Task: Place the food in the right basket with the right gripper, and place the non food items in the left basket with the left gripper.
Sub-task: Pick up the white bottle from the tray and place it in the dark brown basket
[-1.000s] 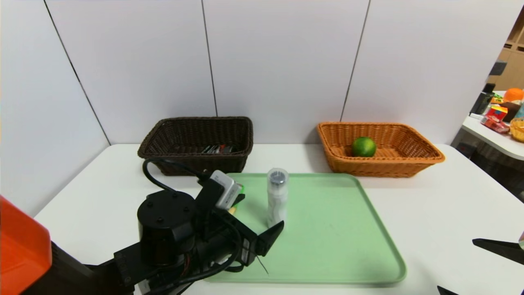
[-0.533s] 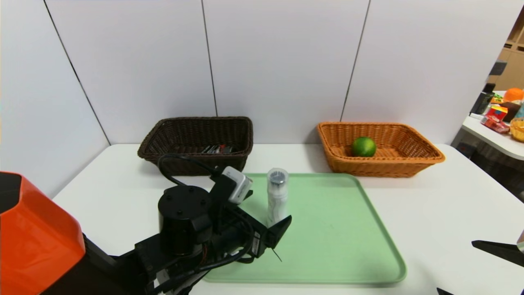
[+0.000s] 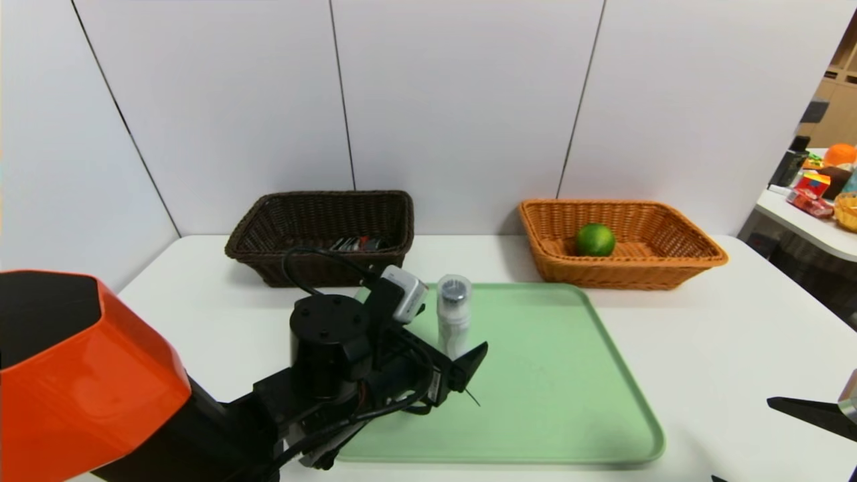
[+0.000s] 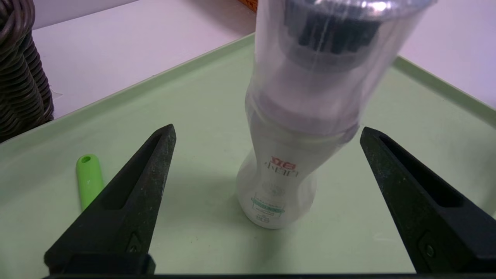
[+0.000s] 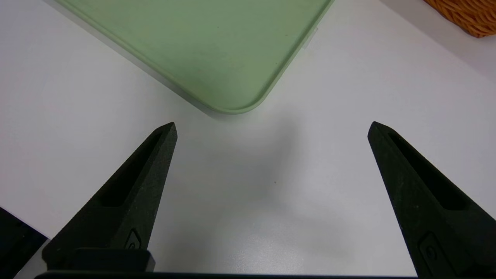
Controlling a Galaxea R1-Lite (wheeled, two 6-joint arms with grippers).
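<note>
My left gripper has its jaws spread wide on either side of the upright white bottle on the green tray, not touching. I should centre, close low on the waist, and avoid tipping it.
</note>
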